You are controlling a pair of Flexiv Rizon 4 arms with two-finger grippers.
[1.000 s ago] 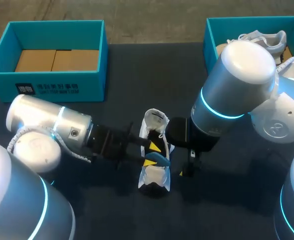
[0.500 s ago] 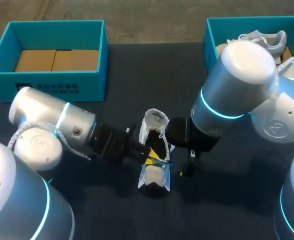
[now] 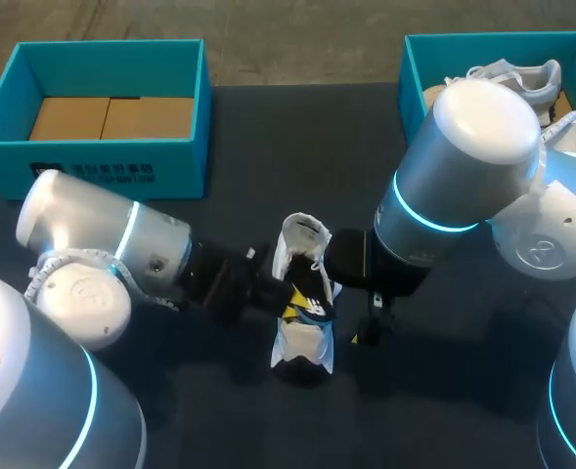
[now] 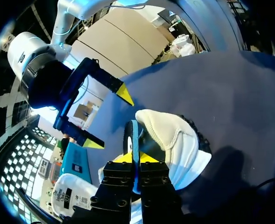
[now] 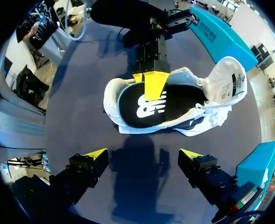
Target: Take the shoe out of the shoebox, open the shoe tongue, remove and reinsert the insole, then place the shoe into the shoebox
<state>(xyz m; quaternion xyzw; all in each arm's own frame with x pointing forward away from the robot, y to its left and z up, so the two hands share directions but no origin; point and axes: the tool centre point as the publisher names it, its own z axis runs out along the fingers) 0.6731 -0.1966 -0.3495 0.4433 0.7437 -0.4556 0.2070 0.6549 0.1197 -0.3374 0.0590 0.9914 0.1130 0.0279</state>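
Presently the white shoe (image 3: 302, 332) stands on the dark counter (image 3: 239, 147), out of the boxes, about in the middle between the two arms. Its tongue (image 5: 230, 84) is folded open and away from the opening. The left claw (image 4: 136, 158) comes to the shoe from the left side and is clenched on the insole (image 5: 146, 109); in the left wrist view the thin blue edge of the insole is pinched between the two yellow tips. The insole, dark with a white mark on it, sits in the opening of the shoe, with one yellow finger (image 5: 153, 84) of the left claw lying on top of it. The right claw (image 5: 143, 154) is released, its fingers wide apart, and it hovers just beside the shoe without touching it. A teal shoebox (image 3: 92, 171) with brown cardboard inside is at the far left of the counter. Another teal shoebox (image 3: 410, 59) is at the far right, and a second white shoe (image 3: 517, 76) lies in it, partly hidden behind the right arm.
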